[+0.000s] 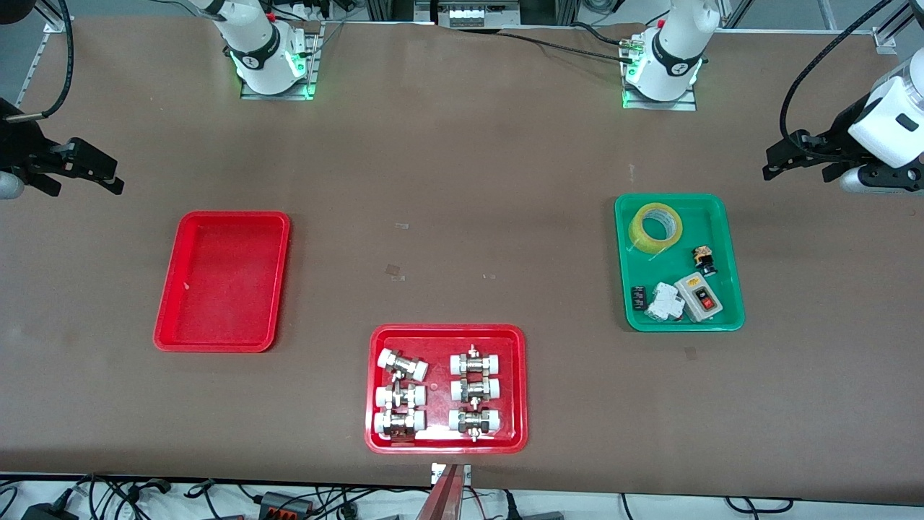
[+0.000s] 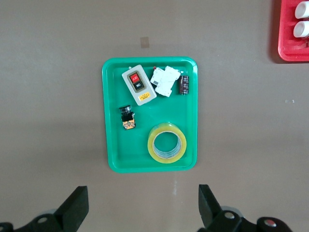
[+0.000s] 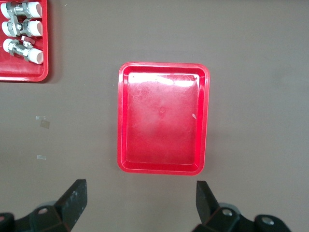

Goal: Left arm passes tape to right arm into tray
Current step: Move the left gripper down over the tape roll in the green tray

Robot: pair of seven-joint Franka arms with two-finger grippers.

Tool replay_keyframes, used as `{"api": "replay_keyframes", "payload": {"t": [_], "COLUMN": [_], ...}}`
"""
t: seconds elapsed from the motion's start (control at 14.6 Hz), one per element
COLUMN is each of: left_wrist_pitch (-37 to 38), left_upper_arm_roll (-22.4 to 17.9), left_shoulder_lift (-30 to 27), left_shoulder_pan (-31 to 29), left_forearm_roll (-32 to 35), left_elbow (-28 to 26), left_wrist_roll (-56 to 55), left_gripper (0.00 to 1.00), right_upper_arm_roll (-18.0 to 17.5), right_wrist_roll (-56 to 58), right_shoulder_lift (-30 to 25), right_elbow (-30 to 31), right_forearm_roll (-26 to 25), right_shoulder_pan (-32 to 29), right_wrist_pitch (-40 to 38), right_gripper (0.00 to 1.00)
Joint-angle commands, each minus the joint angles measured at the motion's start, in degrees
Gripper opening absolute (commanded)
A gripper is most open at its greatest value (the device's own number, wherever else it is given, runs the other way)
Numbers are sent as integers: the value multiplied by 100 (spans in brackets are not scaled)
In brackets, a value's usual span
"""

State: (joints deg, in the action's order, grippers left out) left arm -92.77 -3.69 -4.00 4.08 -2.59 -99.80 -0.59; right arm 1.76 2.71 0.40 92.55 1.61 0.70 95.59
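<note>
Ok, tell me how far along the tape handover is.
Nothing is done yet. The tape lies in the green tray; the plain red tray holds nothing. Nothing is in hand: the left tool and right tool hang open above the table's ends. Pickup, handover and placing all remain.

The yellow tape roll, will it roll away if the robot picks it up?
Probably not now: the tape lies nearly flat in the green tray. Set on edge, that round ring could roll. It looks stiff and light, being hollow, and its smooth sides may be a bit slippery.
</note>
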Motion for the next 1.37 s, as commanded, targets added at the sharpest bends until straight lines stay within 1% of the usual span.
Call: {"api": "replay_keyframes", "payload": {"t": [0.0,0.41,0.62,0.75,0.82,0.89,1.03,1.1,1.16,1.3], "left_wrist_pitch": [65,48,-144,-206,-372,-548,-1196,-1800,-2259,-2378], "left_upper_arm_roll": [69,43,52,61,70,61,70,70,70,87], "left_shoulder_lift": [40,83,636,1005,1276,1444,1673,1787,1919,2043], "left_shoulder_pan": [-13,-21,-4,5,-4,5,49,84,93,93], "left_forearm_roll": [-14,-75,-163,-163,-163,-163,-163,-155,-137,-137], "left_elbow": [171,162,136,31,-56,-231,-871,-1388,-1646,-1762], "left_wrist_roll": [33,41,94,103,103,103,94,94,94,94], "left_gripper": [100,100,100,100,100,100,100,100,100,100], "right_upper_arm_roll": [17,8,8,8,8,8,8,8,8,8], "right_wrist_roll": [54,54,54,63,63,54,54,36,45,63], "right_shoulder_lift": [-267,-277,-242,-233,-207,-198,-163,-137,-128,-137], "right_elbow": [305,290,281,272,272,272,263,263,263,263], "right_forearm_roll": [-56,-47,-47,-56,-56,-47,-30,-29,-29,-47], "right_shoulder_pan": [-35,-44,-35,-35,-35,-44,-53,-53,-53,-44], "right_wrist_pitch": [3,48,39,22,21,4,-22,-22,-31,-40], "right_gripper": [100,100,100,100,100,100,100,100,100,100]}}
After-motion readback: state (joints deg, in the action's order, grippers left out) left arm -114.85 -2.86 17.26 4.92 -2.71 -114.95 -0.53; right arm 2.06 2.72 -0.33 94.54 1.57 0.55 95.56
